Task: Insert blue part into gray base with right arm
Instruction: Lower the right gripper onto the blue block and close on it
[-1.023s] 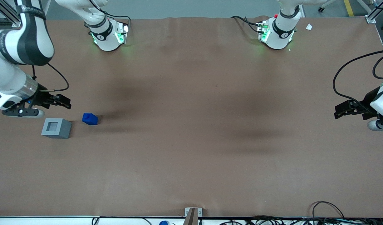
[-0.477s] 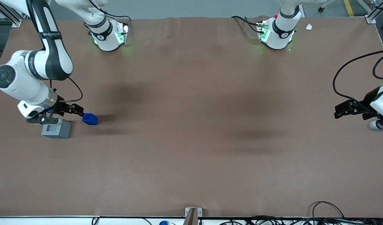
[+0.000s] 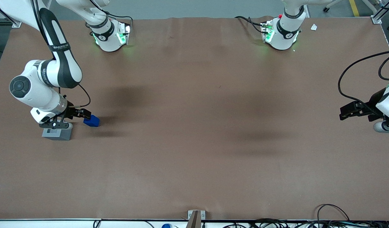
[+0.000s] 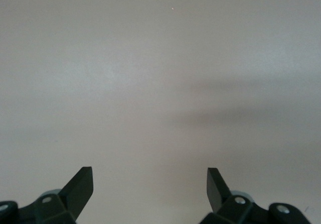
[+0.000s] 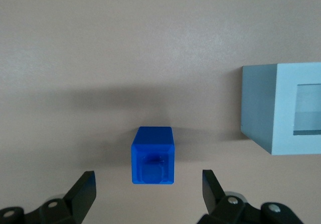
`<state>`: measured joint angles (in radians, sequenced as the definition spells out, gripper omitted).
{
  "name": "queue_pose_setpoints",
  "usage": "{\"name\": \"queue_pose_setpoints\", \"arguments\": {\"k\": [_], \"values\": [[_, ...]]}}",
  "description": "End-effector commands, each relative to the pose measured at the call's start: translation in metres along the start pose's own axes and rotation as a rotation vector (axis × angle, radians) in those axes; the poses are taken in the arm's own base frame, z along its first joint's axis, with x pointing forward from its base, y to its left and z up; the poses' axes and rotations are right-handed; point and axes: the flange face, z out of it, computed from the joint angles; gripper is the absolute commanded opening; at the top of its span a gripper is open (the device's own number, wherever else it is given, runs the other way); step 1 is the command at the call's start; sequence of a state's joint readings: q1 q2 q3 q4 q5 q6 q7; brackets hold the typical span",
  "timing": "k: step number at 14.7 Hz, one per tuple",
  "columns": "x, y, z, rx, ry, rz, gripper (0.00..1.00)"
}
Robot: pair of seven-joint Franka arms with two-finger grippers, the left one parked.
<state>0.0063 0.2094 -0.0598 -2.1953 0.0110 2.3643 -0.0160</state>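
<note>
Two small blocks sit on the brown table [image 3: 194,142] at the working arm's end. Starting at that end in the front view, the right arm [image 3: 39,88] reaches down over the table, its black sleeve lettered in white, its silver wrist low above the blocks. Under the wrist stands the gray base [image 3: 56,133], mostly covered from this camera by the wrist hardware, with only its near face and part of its top showing. Next comes the gripper [image 3: 83,114], hanging just above the table and right at the blue part [image 3: 92,121], which lies beside the gray base, toward the parked arm's end, apart from it.

Seen from the right wrist camera, the gripper [image 5: 148,183] has its fingers spread wide, released, holding nothing. The blue part [image 5: 153,155] rests on the table in line with the gap between the fingertips, touching neither finger. The gray base [image 5: 281,111] stands to one side, its square recess partly visible, clear of the blue part.
</note>
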Motion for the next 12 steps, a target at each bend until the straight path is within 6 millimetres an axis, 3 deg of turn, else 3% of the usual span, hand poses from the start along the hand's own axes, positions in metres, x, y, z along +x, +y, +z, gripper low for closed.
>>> {"name": "queue_pose_setpoints", "arguments": {"k": [1,12], "values": [[-0.001,0.003,0.017,-0.011,-0.001,-0.014,0.83],[0.001,0.005,0.063,-0.020,-0.023,-0.017,0.71]]}}
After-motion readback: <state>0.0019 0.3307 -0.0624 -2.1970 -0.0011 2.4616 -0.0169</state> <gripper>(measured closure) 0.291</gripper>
